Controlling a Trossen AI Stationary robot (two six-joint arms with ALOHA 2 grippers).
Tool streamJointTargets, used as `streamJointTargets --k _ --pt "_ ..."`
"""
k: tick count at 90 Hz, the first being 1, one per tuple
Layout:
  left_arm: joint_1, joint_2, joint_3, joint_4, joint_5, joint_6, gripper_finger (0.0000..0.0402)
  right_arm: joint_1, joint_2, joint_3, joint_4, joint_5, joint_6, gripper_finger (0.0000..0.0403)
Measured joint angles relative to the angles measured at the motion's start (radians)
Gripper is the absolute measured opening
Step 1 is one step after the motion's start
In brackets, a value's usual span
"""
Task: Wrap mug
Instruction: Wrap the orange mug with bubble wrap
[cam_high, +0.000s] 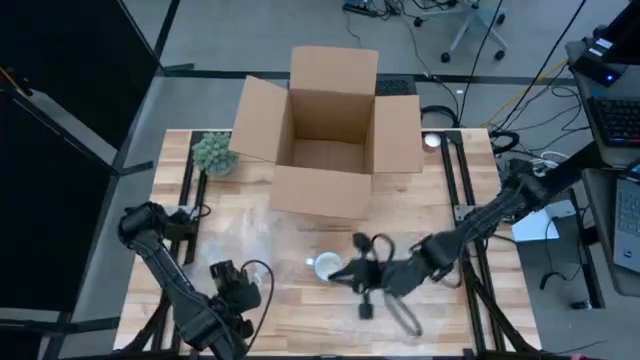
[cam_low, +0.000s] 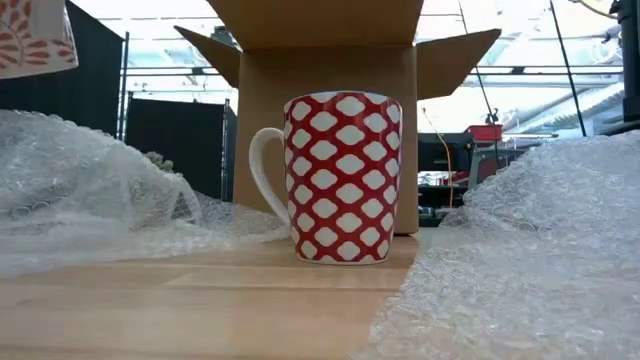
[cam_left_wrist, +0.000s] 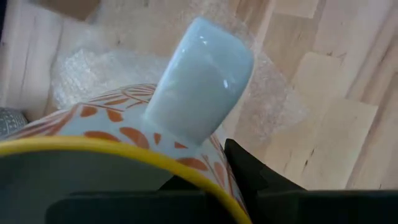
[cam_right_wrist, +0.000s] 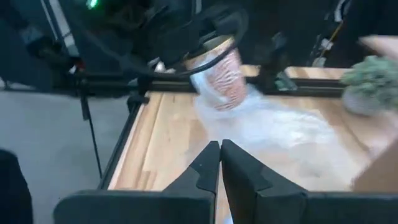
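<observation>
A mug with an orange leaf pattern, yellow rim and pale handle (cam_left_wrist: 199, 81) hangs in my left gripper (cam_high: 235, 285) at the table's near left, above a bubble wrap sheet (cam_right_wrist: 273, 130). The right wrist view shows this mug (cam_right_wrist: 221, 71) tilted, and the low view shows it at the top left corner (cam_low: 30, 35). A red-and-white mug (cam_low: 340, 178) stands upright on its base near the table's middle (cam_high: 325, 265). Just right of it, my right gripper (cam_right_wrist: 219, 155) is shut and points toward the left arm. I cannot tell whether it touches the wrap. My left gripper holds the leaf-pattern mug at its rim (cam_left_wrist: 205, 186), right beside the handle. One finger (cam_left_wrist: 249, 177) lies against the outer wall, and the other side of the gripper shows dark within the mug's mouth. The mug is lifted clear of the table and tilted.
An open cardboard box (cam_high: 330, 130) stands at the table's far middle, with a small green plant (cam_high: 213, 153) to its left. More bubble wrap (cam_low: 540, 250) is heaped on the right of the low view.
</observation>
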Motion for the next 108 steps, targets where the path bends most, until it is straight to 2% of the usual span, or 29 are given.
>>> streamJointTargets --k 6,24,53,76,84,108 --pt "-0.004 0.000 0.000 0.000 0.000 0.000 0.0002 0.014 0.069 0.038 -0.017 0.011 0.011 0.0003" --pt "-0.011 0.000 0.000 0.000 -0.001 -0.006 0.0002 0.063 0.244 0.140 -0.102 0.131 0.125 0.0003" --pt "-0.011 0.001 0.000 0.001 -0.026 0.020 0.0002 0.066 0.456 0.225 -0.104 0.205 0.320 0.0001" --pt "-0.011 0.001 0.000 0.000 -0.026 0.023 0.0002 0.022 0.502 0.235 -0.161 0.256 0.454 0.0001" --pt "-0.012 0.001 0.000 0.000 -0.026 0.022 0.0002 0.001 0.502 0.235 -0.221 0.284 0.497 0.0001" --pt "-0.015 0.001 0.000 0.010 -0.027 0.021 0.0002 -0.022 0.499 0.235 -0.444 0.282 0.597 0.0000"
